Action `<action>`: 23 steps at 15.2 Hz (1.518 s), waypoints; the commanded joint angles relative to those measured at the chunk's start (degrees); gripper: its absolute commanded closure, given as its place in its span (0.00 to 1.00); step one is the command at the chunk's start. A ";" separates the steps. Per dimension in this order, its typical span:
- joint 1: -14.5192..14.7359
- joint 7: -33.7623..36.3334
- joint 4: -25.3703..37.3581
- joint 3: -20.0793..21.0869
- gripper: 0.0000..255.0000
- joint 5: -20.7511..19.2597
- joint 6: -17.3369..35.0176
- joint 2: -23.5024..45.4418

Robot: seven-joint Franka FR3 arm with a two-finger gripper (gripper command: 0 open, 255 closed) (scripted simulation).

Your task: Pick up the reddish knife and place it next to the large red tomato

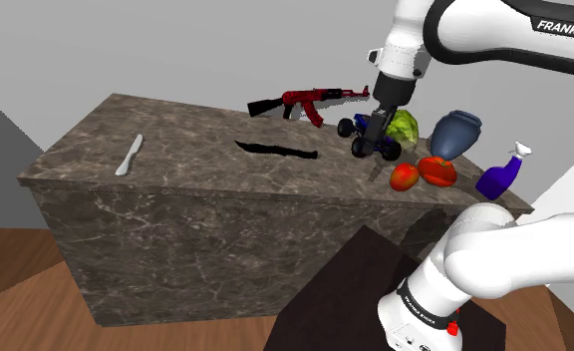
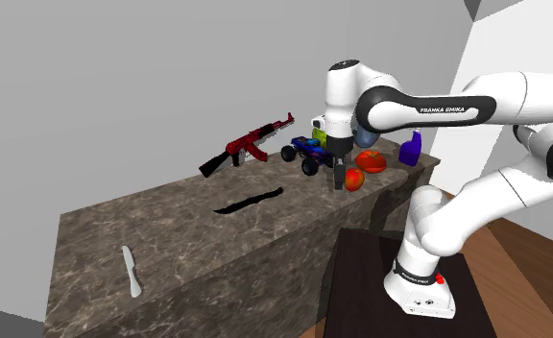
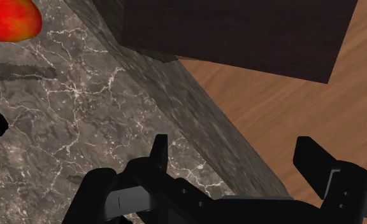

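A dark, nearly black knife [image 1: 277, 151] lies flat in the middle of the marble counter [image 1: 175, 199], also seen as a dark knife [image 2: 249, 202]. A pale grey knife [image 1: 129, 156] lies far off toward the shoulder view's left. The large red tomato [image 1: 437, 171] sits near the counter's right end, with a smaller red-orange fruit [image 1: 405, 176] beside it. My gripper [image 1: 375, 135] hangs open and empty over the counter's front edge, close to that fruit [image 3: 10, 18]. In the wrist view the gripper [image 3: 236, 156] has its fingers wide apart.
A red toy rifle [image 1: 310, 100], a blue toy truck [image 1: 367, 142], a green lettuce [image 1: 403, 125], a blue vase [image 1: 454, 133] and a purple spray bottle [image 1: 502, 172] crowd the counter's right end. The dark stand [image 1: 365, 279] and wooden floor [image 3: 303, 114] lie below the edge.
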 commanded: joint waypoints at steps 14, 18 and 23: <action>1.30 -23.33 8.37 -11.60 0.00 -3.65 17.63 25.46; 1.90 -30.58 13.90 -13.84 0.00 -2.31 21.12 34.62; 2.07 -39.58 22.60 -15.25 0.00 0.65 23.68 46.38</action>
